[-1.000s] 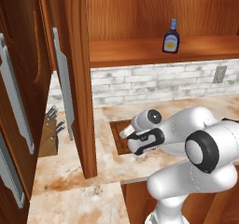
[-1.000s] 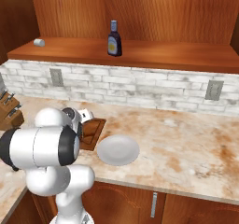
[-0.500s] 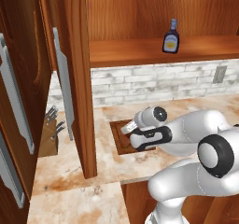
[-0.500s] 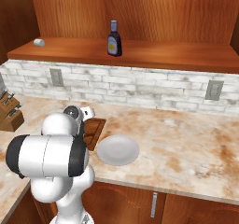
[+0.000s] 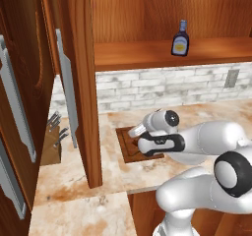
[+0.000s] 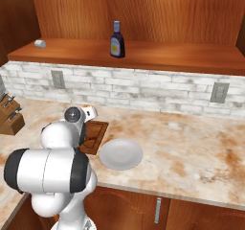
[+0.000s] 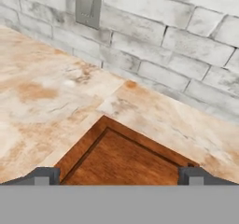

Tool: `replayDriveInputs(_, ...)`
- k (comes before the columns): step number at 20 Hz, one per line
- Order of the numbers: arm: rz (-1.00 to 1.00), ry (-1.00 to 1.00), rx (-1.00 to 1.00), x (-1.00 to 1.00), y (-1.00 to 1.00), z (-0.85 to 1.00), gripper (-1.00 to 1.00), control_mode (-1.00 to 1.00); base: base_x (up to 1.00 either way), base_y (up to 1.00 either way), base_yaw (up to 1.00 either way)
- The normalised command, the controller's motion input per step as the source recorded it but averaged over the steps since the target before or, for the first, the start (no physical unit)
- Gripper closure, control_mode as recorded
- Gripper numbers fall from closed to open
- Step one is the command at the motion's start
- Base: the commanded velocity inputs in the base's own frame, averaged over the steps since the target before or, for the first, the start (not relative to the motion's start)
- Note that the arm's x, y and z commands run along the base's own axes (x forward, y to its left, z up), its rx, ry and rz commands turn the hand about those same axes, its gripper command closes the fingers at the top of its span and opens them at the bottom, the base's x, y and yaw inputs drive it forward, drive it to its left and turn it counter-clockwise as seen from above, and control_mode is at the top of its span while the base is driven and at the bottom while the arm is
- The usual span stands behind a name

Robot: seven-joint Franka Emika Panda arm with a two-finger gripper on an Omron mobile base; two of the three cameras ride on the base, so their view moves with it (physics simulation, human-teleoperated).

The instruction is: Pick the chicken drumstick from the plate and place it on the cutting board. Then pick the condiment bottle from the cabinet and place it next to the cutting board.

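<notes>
White robot arm bent low over the marbled beige counter [image 6: 191, 147], hand above the rectangular dark brown wooden cutting board [image 7: 135, 164] with grooved edge. Two-finger gripper [image 7: 119, 175] pointed at the far corner of the board; dark fingertips [image 7: 44, 175] set wide apart, nothing between them.

Cutting board lying flat on the counter, near the grey-white brick backsplash [image 7: 158, 45], mostly hidden under the hand in both base views [image 5: 129, 144] [image 6: 95, 134]. Corner seen from the hand bare wood.

Round shallow white plate [image 6: 121, 154] on the counter just right of the board, edge close to the board's right side; cannot tell if touching. Plate surface visible and bare. Chicken drumstick: whereabouts cannot tell; much of the board covered by the arm.

Small dark condiment bottle with blue cap and pale label [image 6: 116, 40] upright on the shelf of the large reddish-brown wooden wall cabinet [image 6: 143, 56], above the backsplash, well apart from the gripper. Same bottle in the left base view [image 5: 180, 39].

Cabinet door [image 5: 81, 82] with long grey bar handle [image 5: 67, 87] swung open at left. Wooden knife block [image 5: 53, 144] on the counter far left, behind that door. Small pale object [image 6: 40, 43] at the shelf's left end, too small to identify. Grey wall outlet [image 7: 88, 3] on the bricks.
</notes>
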Motion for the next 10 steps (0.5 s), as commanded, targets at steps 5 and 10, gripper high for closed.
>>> replayDriveInputs(5, -0.01, -0.02, 0.02, -0.07, 0.00, 0.24, -1.00, -1.00, 0.00, 0.00, 0.00)
replayDriveInputs(10, -0.02, -0.02, 0.02, -0.08, 0.00, 0.25, -1.00, -1.00, 0.00, 0.00, 0.00)
